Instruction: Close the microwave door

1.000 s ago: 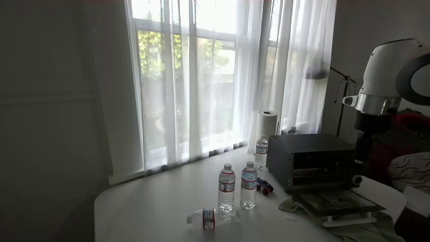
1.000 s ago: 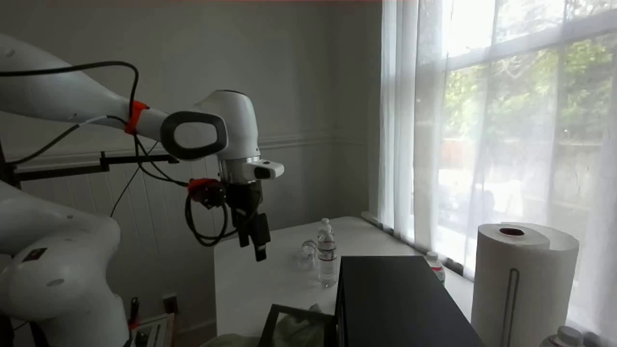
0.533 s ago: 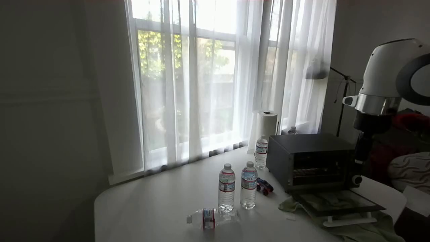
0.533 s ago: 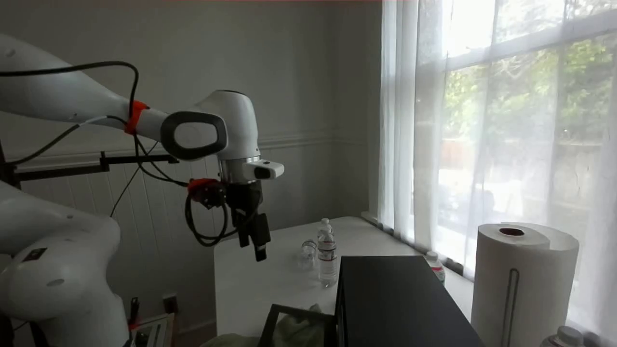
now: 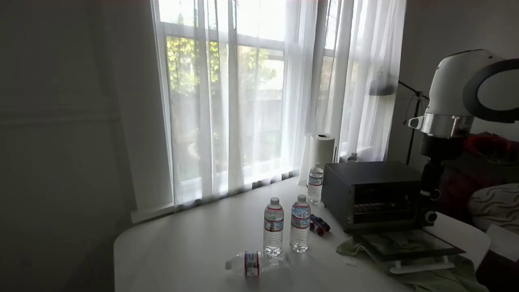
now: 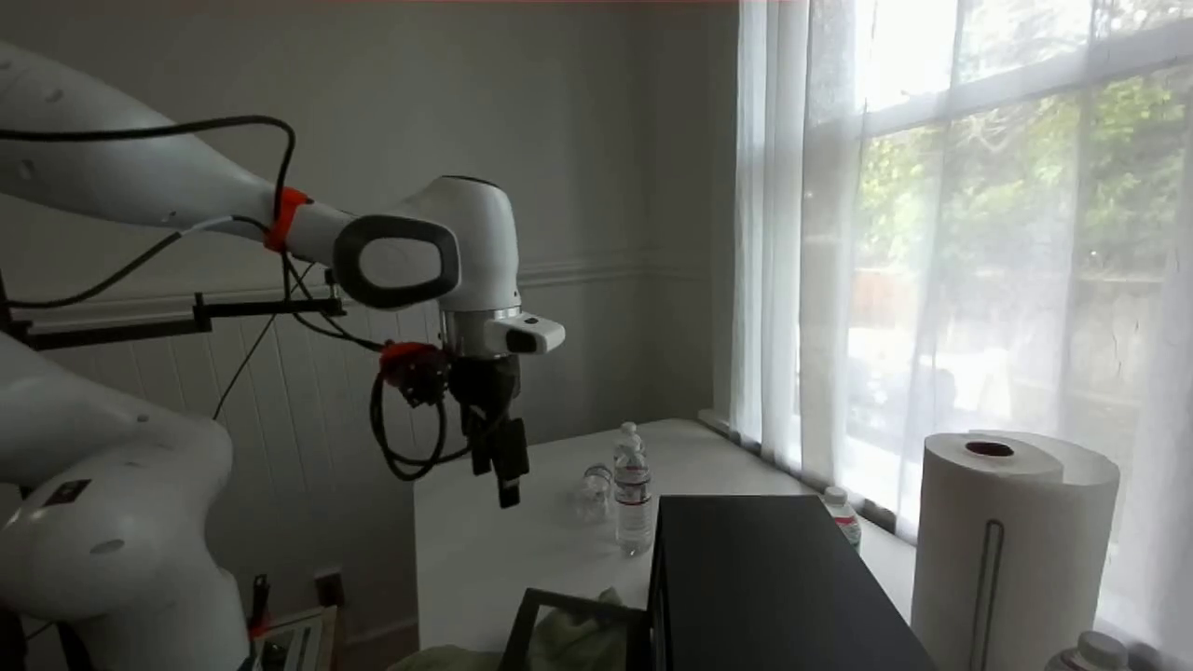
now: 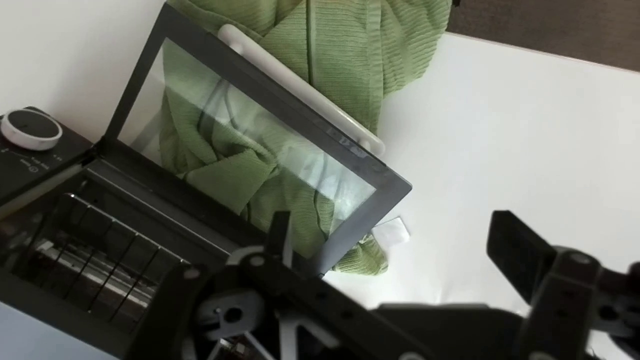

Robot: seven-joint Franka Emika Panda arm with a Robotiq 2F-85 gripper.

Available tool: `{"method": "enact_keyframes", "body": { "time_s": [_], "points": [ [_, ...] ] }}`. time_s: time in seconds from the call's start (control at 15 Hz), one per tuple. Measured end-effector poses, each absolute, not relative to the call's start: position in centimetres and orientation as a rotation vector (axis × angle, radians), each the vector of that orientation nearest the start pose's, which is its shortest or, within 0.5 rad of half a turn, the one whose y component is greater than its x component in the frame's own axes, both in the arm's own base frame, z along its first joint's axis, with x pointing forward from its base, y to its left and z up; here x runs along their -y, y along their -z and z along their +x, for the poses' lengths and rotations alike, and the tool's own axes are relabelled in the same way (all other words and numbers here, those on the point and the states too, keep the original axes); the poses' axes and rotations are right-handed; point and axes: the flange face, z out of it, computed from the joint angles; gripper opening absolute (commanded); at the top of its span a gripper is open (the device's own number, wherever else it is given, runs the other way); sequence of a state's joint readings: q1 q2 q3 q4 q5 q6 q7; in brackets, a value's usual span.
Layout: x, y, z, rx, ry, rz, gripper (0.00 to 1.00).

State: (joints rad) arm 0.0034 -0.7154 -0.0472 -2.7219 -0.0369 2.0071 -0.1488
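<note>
Gripper (image 7: pixel 387 240): fingers (image 7: pixel 517 255) stood wide apart, holding nothing. Lower than the gripper and near it: microwave door (image 7: pixel 295 115), which lay folded open, white handle (image 7: pixel 304 90) along its outer edge. Under the door: green cloth (image 7: pixel 345 65), rumpled. Also near the gripper: microwave (image 5: pixel 365 174), dark, its front open. Well apart from the gripper: toy car (image 5: pixel 320 225); two water bottles (image 5: pixel 300 224), which stood upright; a third bottle (image 5: pixel 251 263), which lay on its side. Beyond the microwave from the gripper: paper towel roll (image 6: pixel 988 550), which stood upright.
</note>
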Motion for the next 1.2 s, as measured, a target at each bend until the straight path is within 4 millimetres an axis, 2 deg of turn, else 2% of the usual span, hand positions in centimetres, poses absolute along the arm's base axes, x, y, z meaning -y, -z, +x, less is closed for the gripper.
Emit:
{"method": "enact_keyframes", "body": {
  "time_s": [0.2, 0.33, 0.53, 0.73, 0.93, 1.2],
  "points": [
    [3.6, -41.8, 34.9, 0.069, -0.093, -3.056, 1.00],
    [5.9, -40.7, 36.0, -0.015, -0.151, -2.983, 1.00],
    [10.0, -38.8, 36.5, -0.017, -0.198, -2.844, 1.00],
    [14.1, -36.5, 35.6, 0.033, -0.182, -2.714, 1.00],
    [18.0, -34.5, 33.7, 0.045, -0.145, -2.601, 1.00],
    [22.4, -32.3, 31.1, -0.051, -0.200, -2.447, 1.00]
  ]
}}
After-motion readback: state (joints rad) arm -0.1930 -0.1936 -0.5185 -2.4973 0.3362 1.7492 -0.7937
